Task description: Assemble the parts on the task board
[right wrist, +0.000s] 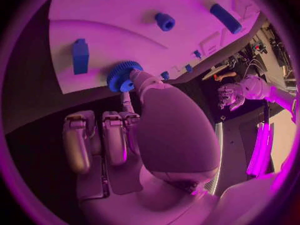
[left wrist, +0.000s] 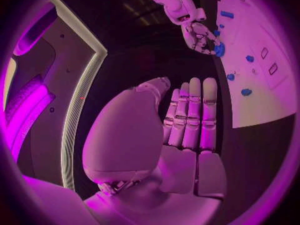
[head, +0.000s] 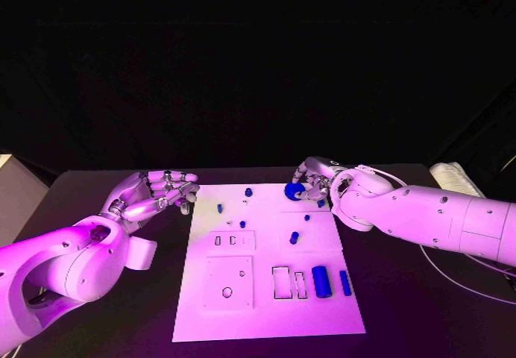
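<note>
The right hand (head: 313, 181) reaches over the far right corner of the task board (head: 269, 313), pinching a blue gear (head: 294, 192) at its fingertips. The left hand (head: 157, 195) hovers released, fingers apart, just off the board's far left edge above the surface (head: 129, 298). Nearer than the right hand lie two blue cylinders (head: 321, 281) and several smaller blue parts (head: 294, 238).

Matt white task board (head: 269, 313); ridged blue plastic gear (right wrist: 124, 75); smooth glossy arm shells; matt black table (head: 129, 298).
</note>
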Robot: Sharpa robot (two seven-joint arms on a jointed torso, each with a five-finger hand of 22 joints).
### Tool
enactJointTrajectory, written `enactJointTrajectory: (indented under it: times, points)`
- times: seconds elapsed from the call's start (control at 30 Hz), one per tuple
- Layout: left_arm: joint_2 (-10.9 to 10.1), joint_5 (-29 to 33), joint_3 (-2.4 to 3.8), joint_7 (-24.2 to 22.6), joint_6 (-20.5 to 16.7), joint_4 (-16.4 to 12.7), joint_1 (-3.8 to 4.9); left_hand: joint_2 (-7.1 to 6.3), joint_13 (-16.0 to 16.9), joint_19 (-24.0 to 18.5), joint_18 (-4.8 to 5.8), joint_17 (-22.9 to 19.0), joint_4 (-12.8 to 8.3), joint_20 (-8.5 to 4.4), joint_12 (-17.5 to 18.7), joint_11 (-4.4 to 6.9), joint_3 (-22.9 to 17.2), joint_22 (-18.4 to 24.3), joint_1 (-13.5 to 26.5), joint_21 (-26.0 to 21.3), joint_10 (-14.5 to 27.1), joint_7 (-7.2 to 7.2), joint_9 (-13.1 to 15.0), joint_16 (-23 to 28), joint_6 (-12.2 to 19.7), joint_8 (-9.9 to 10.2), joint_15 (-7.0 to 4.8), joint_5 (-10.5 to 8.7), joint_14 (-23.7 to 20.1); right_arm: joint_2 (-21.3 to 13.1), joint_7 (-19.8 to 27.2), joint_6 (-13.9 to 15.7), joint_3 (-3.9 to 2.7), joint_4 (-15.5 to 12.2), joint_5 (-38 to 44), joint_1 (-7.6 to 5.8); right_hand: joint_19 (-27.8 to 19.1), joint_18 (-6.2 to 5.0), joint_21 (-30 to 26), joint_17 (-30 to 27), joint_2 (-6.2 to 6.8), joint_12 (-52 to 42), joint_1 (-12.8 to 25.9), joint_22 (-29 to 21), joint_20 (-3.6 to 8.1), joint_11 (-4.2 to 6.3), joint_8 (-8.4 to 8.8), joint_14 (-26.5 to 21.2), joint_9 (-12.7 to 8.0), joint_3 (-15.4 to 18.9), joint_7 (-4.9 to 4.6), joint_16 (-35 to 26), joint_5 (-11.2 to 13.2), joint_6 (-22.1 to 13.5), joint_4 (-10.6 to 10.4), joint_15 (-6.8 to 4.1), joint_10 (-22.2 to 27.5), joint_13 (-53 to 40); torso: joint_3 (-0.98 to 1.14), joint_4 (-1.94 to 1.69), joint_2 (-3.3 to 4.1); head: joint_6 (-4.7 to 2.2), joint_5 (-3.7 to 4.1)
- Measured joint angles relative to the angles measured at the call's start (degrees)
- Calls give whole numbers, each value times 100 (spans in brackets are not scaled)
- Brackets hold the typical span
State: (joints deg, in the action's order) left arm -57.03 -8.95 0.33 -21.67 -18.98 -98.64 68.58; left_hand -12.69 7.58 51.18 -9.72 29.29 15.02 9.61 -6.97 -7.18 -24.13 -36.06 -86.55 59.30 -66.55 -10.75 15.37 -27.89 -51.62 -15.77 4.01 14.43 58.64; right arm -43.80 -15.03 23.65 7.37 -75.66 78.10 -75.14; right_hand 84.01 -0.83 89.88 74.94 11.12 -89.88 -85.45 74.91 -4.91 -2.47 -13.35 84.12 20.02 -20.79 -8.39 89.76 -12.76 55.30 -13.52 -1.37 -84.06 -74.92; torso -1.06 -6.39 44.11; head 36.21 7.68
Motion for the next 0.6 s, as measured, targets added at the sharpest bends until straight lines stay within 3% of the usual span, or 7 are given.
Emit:
enactJointTrajectory:
  times: [0.33,0.6]
  points:
    - [-3,-2,0,4,4,0,0,0,0,0,0,0,0,0,0,0,0,-7,0,28,0,0,0,0,0,0,0,0,0,30,-61,527,-3,-665,711,-7,0,0,0,0,111,0,269,-1,41,28,-33,-19,1,-66,5,0,-1,10,-7,-19,7,1,-4,-3,-6,-3,-21]
    - [12,-2,0,8,9,0,0,0,-1,0,0,-1,0,0,0,0,0,-6,0,28,0,0,-1,0,0,0,0,0,0,439,-158,687,13,-812,1116,-7,0,0,0,-1,133,0,292,-1,41,37,-106,-20,0,-81,3,0,-1,20,-22,-19,-3,1,-10,-11,-5,-5,-26]
